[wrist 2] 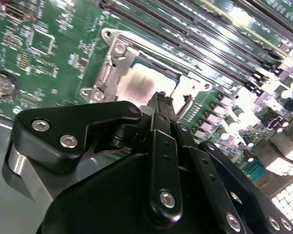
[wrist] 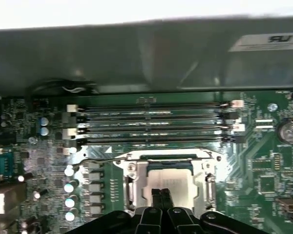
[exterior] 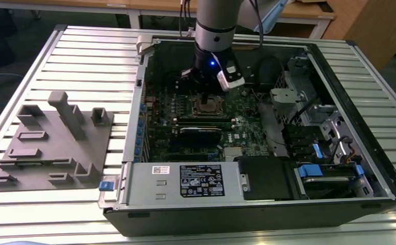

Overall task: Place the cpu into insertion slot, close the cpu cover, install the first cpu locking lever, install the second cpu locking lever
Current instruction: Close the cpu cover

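Gripper [wrist: 161,194]: two fingers are pressed together, nothing seen held, tips just over the one cpu [wrist: 168,178]. Cpu is seated in the insertion slot [wrist: 168,157]; one cpu cover [wrist: 132,183] is laid flat around it. Four memory slots [wrist: 151,122] are counted beyond, inside one open computer case [exterior: 252,217].

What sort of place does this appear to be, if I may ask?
Probably a robotics lab bench: an open computer case on a slatted metal table, a grey fixture block beside it, and the gripper over its motherboard.
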`<action>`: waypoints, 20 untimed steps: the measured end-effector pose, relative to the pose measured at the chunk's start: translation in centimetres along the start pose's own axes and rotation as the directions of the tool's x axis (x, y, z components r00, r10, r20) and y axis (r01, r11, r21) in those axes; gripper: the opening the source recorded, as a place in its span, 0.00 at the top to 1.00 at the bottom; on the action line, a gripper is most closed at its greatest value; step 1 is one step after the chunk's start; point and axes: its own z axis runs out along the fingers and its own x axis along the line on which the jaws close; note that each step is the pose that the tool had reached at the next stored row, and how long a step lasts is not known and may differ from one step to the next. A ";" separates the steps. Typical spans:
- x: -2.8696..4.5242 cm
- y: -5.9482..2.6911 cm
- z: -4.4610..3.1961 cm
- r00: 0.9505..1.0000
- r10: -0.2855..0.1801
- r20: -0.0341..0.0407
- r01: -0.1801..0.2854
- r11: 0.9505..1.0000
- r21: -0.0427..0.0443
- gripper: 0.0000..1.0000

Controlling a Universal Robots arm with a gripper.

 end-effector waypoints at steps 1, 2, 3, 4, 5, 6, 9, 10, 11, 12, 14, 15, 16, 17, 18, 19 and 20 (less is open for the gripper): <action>0.17 -0.01 0.02 1.000 0.000 0.000 0.000 1.000 0.000 0.89; 0.23 -0.01 0.05 1.000 0.000 0.000 0.000 1.000 0.000 0.89; 0.23 -0.01 0.07 1.000 0.000 0.000 0.000 1.000 0.000 0.89; 0.23 -0.02 0.09 1.000 0.000 0.000 0.000 1.000 0.000 0.89; 0.25 -0.01 0.14 1.000 0.000 0.000 0.000 1.000 0.000 0.89; 0.29 -0.02 0.21 1.000 0.000 0.000 0.000 1.000 0.000 0.89; 0.20 -0.02 0.26 1.000 0.000 0.000 0.000 1.000 0.000 0.89; 0.03 0.00 0.26 1.000 0.000 0.000 0.000 1.000 0.000 0.89; -0.18 0.01 0.27 1.000 0.000 0.000 0.000 1.000 0.000 0.89; -0.39 0.01 0.27 1.000 0.000 0.000 0.000 1.000 0.000 0.89; -0.73 0.03 0.28 1.000 0.000 0.000 0.000 1.000 0.000 0.89; -0.90 0.03 0.28 1.000 0.000 0.000 0.000 1.000 0.000 0.89; -1.04 0.04 0.28 1.000 0.000 0.000 0.000 1.000 0.000 0.89; -1.10 0.03 0.28 1.000 0.000 0.000 0.000 1.000 0.000 0.89; -1.13 0.00 0.29 1.000 0.000 0.000 0.000 1.000 0.000 0.89; -1.13 -0.06 0.30 1.000 0.000 0.000 0.000 1.000 0.000 0.89; -1.14 -0.15 0.32 1.000 0.000 0.000 0.000 1.000 0.000 0.89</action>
